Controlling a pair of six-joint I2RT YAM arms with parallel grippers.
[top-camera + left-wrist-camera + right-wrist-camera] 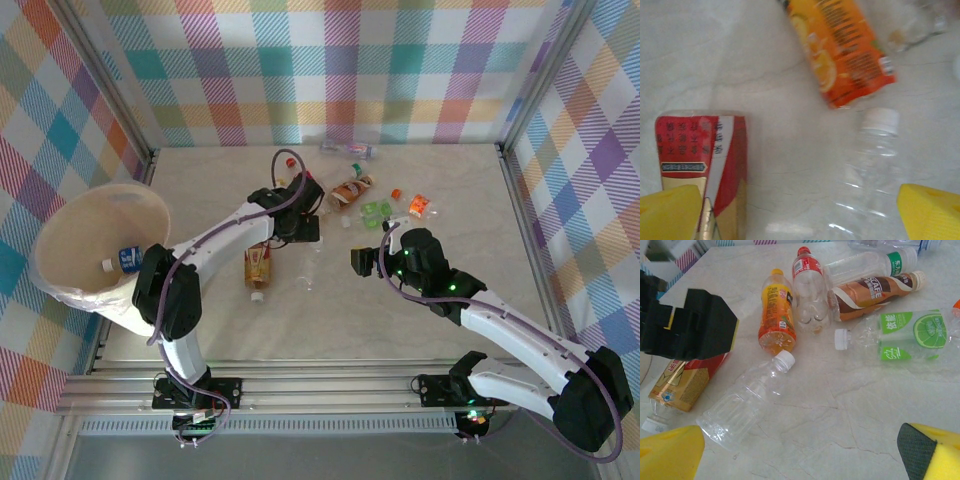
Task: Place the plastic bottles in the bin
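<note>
Bin [95, 215] left of table [330, 325], one bottle [122, 262] inside, other bottles [352, 188] clustered mid-table

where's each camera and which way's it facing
top external: high behind the near edge, looking down on table, bin, bottles; left arm and right arm both show.
left wrist: on the left arm, facing down at a clear white-capped bottle and an orange-labelled bottle; open left pincer at the bottom corners.
right wrist: on the right arm, facing across the table at the bottles; open right pincer below, left pincer at left.
shared: both wrist views show those two bottles.
</note>
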